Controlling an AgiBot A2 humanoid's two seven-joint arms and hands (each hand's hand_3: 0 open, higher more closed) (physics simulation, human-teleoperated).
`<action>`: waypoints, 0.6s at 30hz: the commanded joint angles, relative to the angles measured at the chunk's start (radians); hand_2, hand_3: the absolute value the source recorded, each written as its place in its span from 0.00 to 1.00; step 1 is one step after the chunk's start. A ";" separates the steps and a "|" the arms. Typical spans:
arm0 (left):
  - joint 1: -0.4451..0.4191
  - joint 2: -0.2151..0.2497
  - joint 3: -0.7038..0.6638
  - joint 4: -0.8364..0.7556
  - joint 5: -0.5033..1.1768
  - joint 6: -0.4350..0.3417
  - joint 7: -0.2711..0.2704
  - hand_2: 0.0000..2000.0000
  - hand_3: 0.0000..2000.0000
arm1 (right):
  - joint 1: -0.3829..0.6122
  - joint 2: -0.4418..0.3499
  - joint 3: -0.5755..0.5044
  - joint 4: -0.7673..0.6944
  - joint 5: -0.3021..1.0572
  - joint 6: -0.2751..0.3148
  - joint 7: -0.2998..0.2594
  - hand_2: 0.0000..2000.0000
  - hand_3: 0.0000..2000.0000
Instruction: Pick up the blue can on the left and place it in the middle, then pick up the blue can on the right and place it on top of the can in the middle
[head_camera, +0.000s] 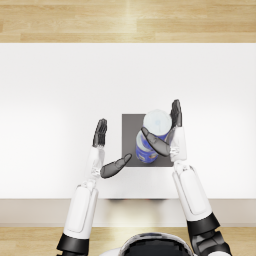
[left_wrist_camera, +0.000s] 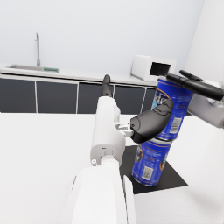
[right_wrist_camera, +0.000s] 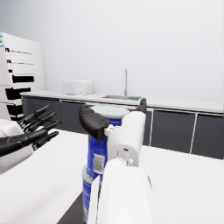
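Stretching white across the whole head view, the table (head_camera: 50, 100) carried a dark square mat (head_camera: 131, 127) near the middle of its front edge, and on that mat stood the two blue cans, one stacked on the other. The lower can (left_wrist_camera: 151, 164) sat upright on the mat, blue with white lettering and a pale label panel on its side. The upper can (left_wrist_camera: 171, 111) stood on top of it, matching in blue and white, its silvery lid plain in the head view; it looked slightly off-centre on the one beneath. The right hand (head_camera: 165, 134) was at that upper can, thumb across one side and fingers straight along the other; whether it actually pressed the can, I couldn't tell. The left hand (head_camera: 106, 150) hung open and empty just beside the mat's left edge, fingers spread, thumb pointing toward the cans.
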 joint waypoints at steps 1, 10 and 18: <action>0.012 0.006 -0.008 -0.009 0.000 0.000 0.000 0.00 0.00 | 0.074 0.057 0.067 0.055 -0.001 -0.005 -0.001 0.00 0.00; 0.021 0.026 -0.012 -0.012 0.000 0.000 0.000 0.00 0.00 | 0.110 0.025 0.002 0.153 0.001 -0.015 0.000 0.00 0.00; 0.066 0.053 -0.063 -0.071 0.000 0.000 0.000 0.00 0.00 | 0.137 -0.010 -0.163 0.295 0.000 -0.017 -0.001 0.00 0.00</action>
